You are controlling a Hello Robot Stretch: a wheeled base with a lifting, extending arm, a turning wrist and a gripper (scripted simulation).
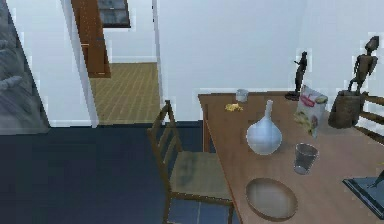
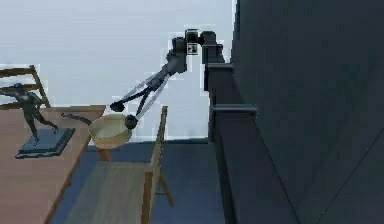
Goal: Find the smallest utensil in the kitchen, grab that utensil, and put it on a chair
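In the arm side view the hand [image 2: 123, 112] reached down toward seven o'clock from the arm's far end, its thin fingers [image 2: 145, 92] ending right at the rim of a tan bowl [image 2: 108, 133] out past the edge of the wooden tabletop [image 2: 40, 175]. With the bowl at its tip, I could not tell whether the hand held anything. A thin dark handle stuck out from the bowl's rim at ten o'clock. A dark statue [image 2: 33, 112] stood at nine o'clock of the bowl. A wooden chair [image 2: 128, 180] was drawn up at the bowl's five o'clock.

In the forward view a white vase [image 1: 265, 133] stood mid-tabletop, with a glass [image 1: 305, 157] at its four o'clock, a round plate [image 1: 271, 198] at six o'clock, a small yellow thing [image 1: 235, 106] at eleven o'clock and a box [image 1: 312, 108] at two o'clock.
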